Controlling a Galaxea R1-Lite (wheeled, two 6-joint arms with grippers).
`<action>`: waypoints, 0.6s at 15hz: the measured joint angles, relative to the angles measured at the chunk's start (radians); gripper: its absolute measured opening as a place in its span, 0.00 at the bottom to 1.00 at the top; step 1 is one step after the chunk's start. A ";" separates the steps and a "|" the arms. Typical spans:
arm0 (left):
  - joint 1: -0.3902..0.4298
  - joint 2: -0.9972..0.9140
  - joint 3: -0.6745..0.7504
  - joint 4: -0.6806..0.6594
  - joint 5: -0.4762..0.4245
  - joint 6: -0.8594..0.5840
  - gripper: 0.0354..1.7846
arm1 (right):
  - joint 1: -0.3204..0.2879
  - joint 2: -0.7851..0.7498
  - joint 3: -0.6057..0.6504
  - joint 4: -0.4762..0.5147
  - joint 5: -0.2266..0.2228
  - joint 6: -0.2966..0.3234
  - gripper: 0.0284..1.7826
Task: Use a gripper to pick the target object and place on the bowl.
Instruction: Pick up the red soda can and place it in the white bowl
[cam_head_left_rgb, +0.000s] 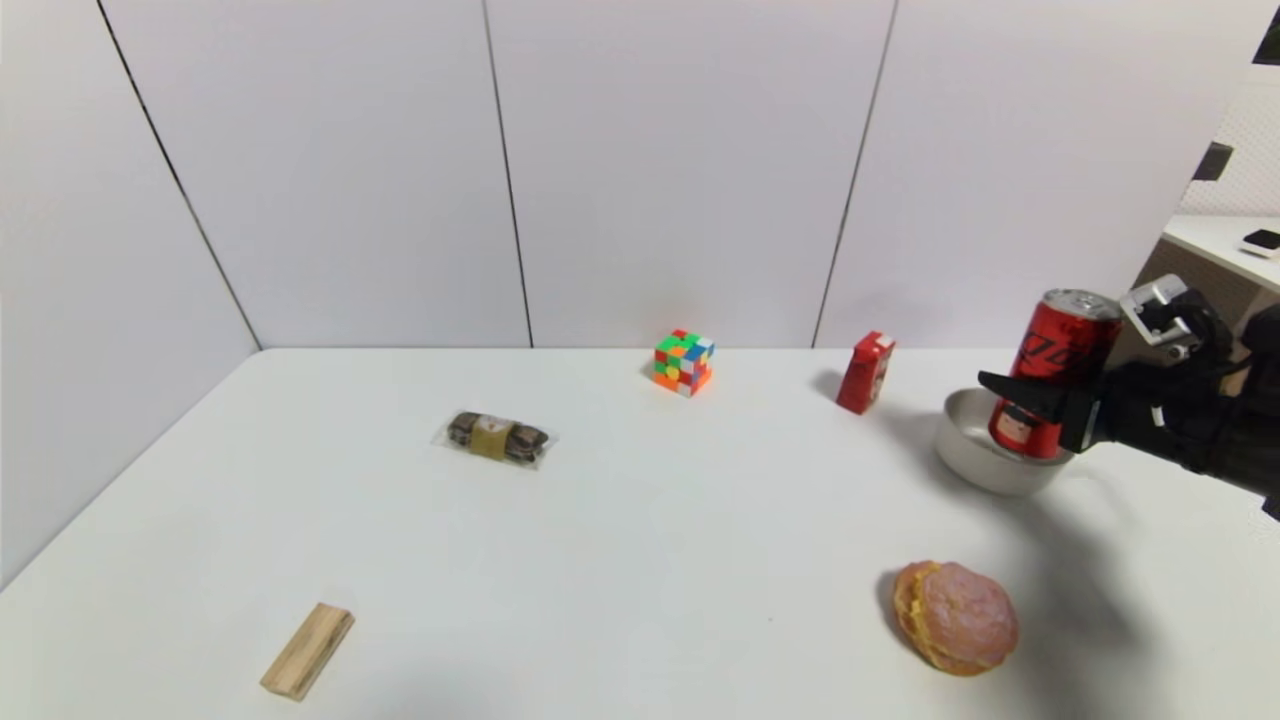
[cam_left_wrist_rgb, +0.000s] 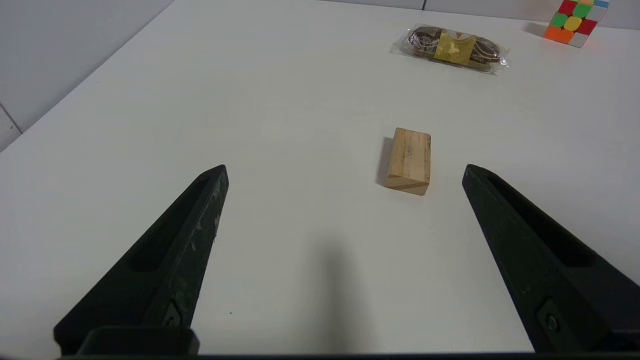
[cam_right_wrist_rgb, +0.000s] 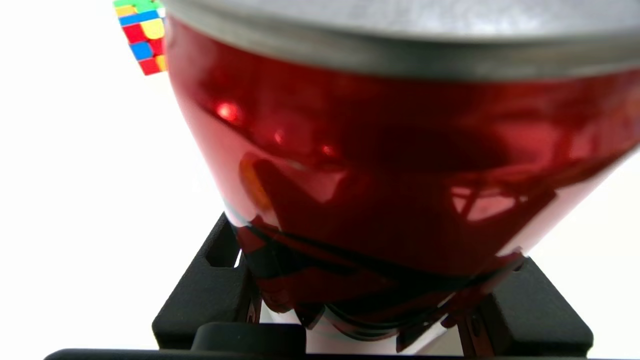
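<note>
The red soda can (cam_head_left_rgb: 1062, 365) with a silver top stands slightly tilted, its bottom end inside the off-white bowl (cam_head_left_rgb: 958, 442) at the right of the table. My right gripper (cam_head_left_rgb: 1040, 400) reaches in from the right and is shut on the can's lower half. One black finger shows in front of the can; the other is hidden behind it. In the right wrist view the can (cam_right_wrist_rgb: 400, 165) fills the picture between the two fingers of the right gripper (cam_right_wrist_rgb: 370, 300). I cannot tell whether the can touches the bowl's floor. My left gripper (cam_left_wrist_rgb: 345, 170) is open and empty over the table's near left.
A small red carton (cam_head_left_rgb: 866, 373) stands just left of the bowl. A colour cube (cam_head_left_rgb: 684, 362) sits at the back, a wrapped snack (cam_head_left_rgb: 496, 437) mid-left, a wooden block (cam_head_left_rgb: 308, 650) near front left, also before the left gripper (cam_left_wrist_rgb: 409, 160), and a pink bun (cam_head_left_rgb: 955, 615) front right.
</note>
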 joint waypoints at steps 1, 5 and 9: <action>0.000 0.000 0.000 0.000 0.000 0.000 0.94 | 0.000 0.026 -0.004 -0.031 0.000 0.000 0.55; 0.000 0.000 0.000 0.000 0.000 0.000 0.94 | 0.001 0.110 -0.028 -0.091 -0.001 -0.002 0.55; 0.000 0.000 0.000 0.000 0.000 0.000 0.94 | 0.001 0.135 -0.042 -0.095 0.000 -0.018 0.61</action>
